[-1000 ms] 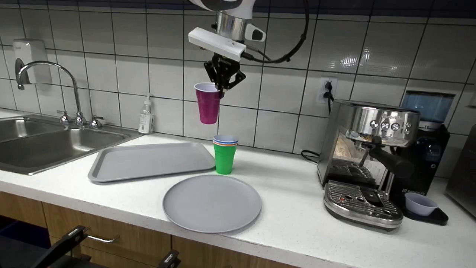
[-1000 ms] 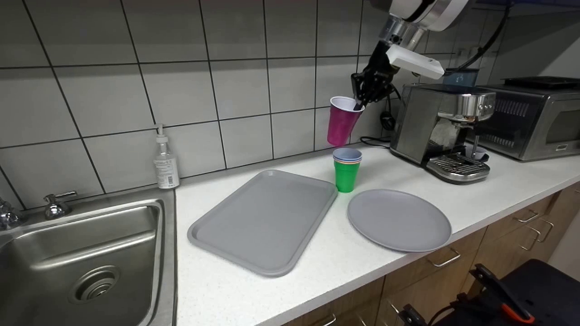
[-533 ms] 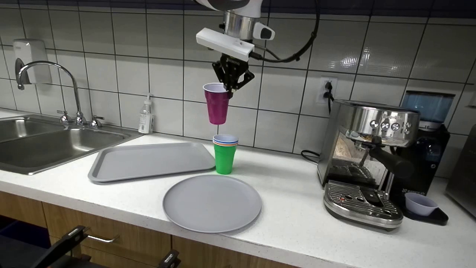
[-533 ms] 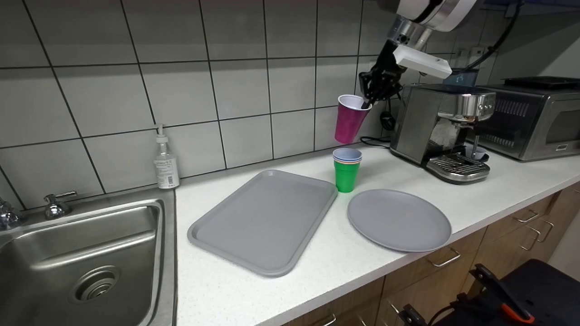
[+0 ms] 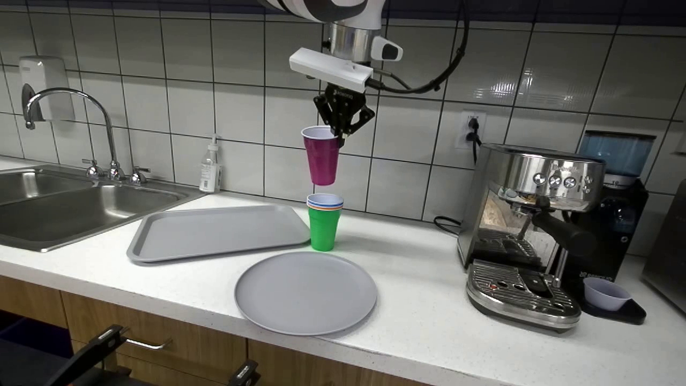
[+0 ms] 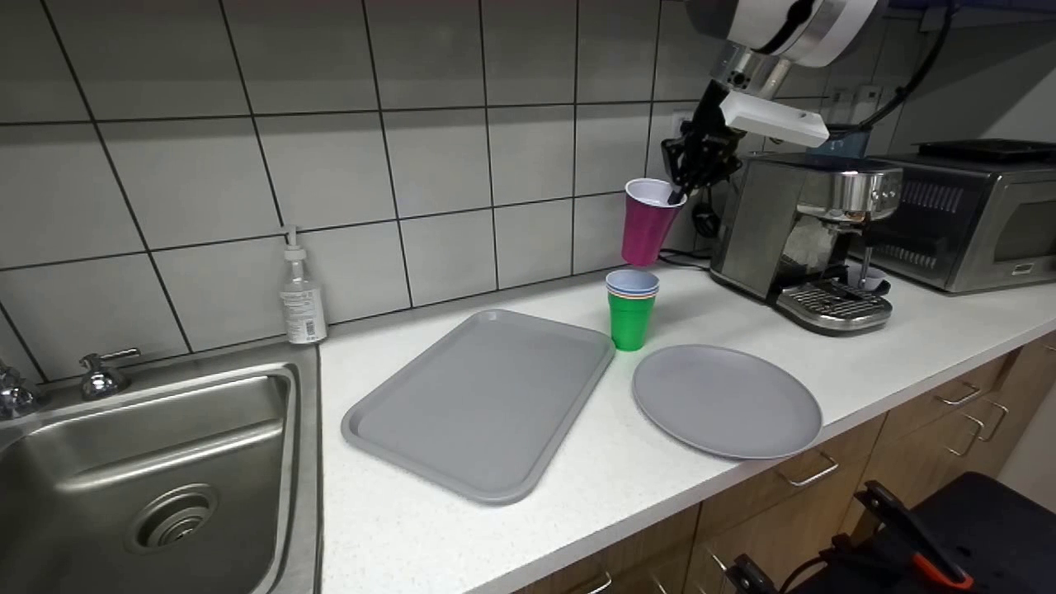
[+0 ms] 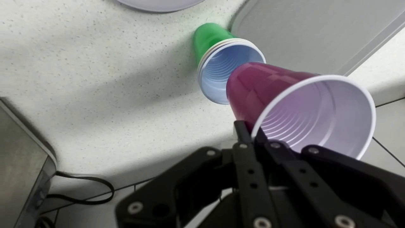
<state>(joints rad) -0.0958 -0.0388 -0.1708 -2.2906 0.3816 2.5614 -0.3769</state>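
My gripper (image 5: 341, 141) is shut on the rim of a magenta cup (image 5: 322, 161) with a white inside. In the wrist view one of its fingers (image 7: 242, 131) lies along the cup's outer wall, the other inside the mouth. The cup hangs in the air, mouth up and slightly tilted. Below it a nested stack of cups, with a green cup (image 6: 630, 323) outermost, stands upright on the counter. From the wrist, the magenta cup's base overlaps the blue mouth (image 7: 221, 68) of that stack; a gap shows between them in an exterior view.
A grey tray (image 6: 487, 404) lies beside the stack, and a round grey plate (image 5: 305, 292) in front of it. The espresso machine (image 5: 530, 214), sink (image 6: 165, 445) and soap bottle (image 6: 303, 305) stand farther off. A tiled wall (image 5: 236, 112) rises behind.
The gripper and its magenta cup have moved rightward in both exterior views, over the stack, and dropped slightly in the last half second. The cups on the counter have not moved.
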